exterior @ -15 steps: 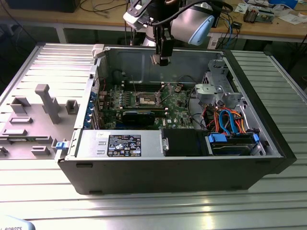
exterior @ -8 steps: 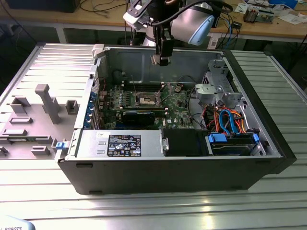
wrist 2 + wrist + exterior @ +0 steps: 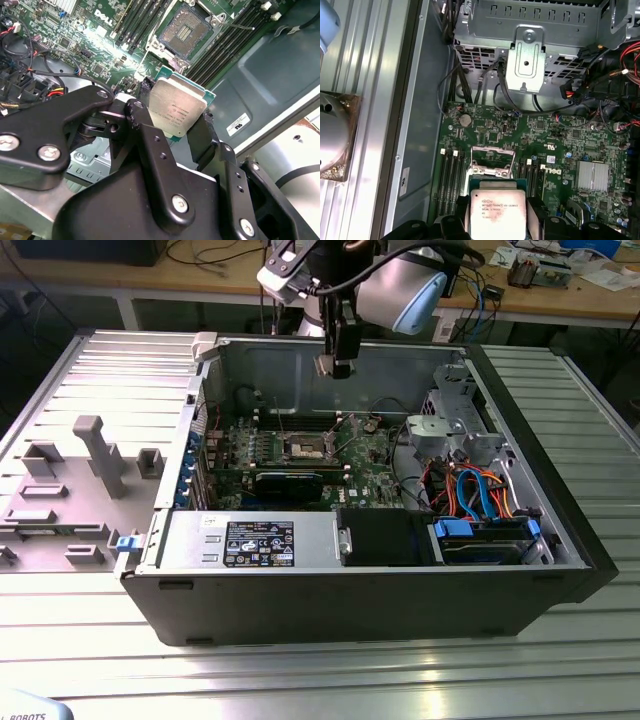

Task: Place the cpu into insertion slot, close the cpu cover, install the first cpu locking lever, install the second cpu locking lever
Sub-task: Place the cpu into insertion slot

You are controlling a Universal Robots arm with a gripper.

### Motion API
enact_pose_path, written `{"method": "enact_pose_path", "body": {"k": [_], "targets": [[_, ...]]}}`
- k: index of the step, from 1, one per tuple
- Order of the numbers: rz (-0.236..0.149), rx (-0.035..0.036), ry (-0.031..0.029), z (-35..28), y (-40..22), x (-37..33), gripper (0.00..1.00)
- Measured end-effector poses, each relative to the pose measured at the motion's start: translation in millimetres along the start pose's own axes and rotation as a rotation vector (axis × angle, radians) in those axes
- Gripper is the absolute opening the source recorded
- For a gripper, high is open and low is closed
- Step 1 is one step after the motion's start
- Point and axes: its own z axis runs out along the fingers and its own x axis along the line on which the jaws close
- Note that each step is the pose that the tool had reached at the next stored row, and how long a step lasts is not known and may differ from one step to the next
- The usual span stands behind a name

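Computer case (image 3: 350, 600) lying open on ribbed metal worktop (image 3: 300, 680), green circuit board (image 3: 375, 455) inside. Gripper (image 3: 335, 367) hanging above board, clamped on edges of cpu (image 3: 177, 107), silver top showing. Insertion slot (image 3: 184, 31) bare.

**Cut off, covered**

In the first wrist view the cpu (image 3: 497, 212) runs off the picture's edge and hides part of the insertion slot (image 3: 492, 161) — in the second wrist view a finger (image 3: 145, 130) covers its corner. In the exterior view the load of the gripper (image 3: 334, 366) is too small to tell.
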Motion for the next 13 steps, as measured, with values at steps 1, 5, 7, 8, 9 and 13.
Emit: {"method": "enact_pose_path", "body": {"k": [1, 5, 7, 8, 9, 13], "targets": [[0.0, 0.0, 0.0, 0.2, 0.0, 0.0, 0.54], [0.0, 0.0, -0.0001, 1.6, -0.1, 0.0, 0.54], [0.0, 0.0, 0.0, 2.6, -0.2, -0.1, 0.54], [0.0, 0.0001, 0.0, 2.7, -0.2, -0.1, 0.54], [0.0, 0.0, -0.0001, 2.9, -0.3, -0.1, 0.54], [0.0, 0.0001, 0.0, 3.5, -0.3, -0.1, 0.54]]}}
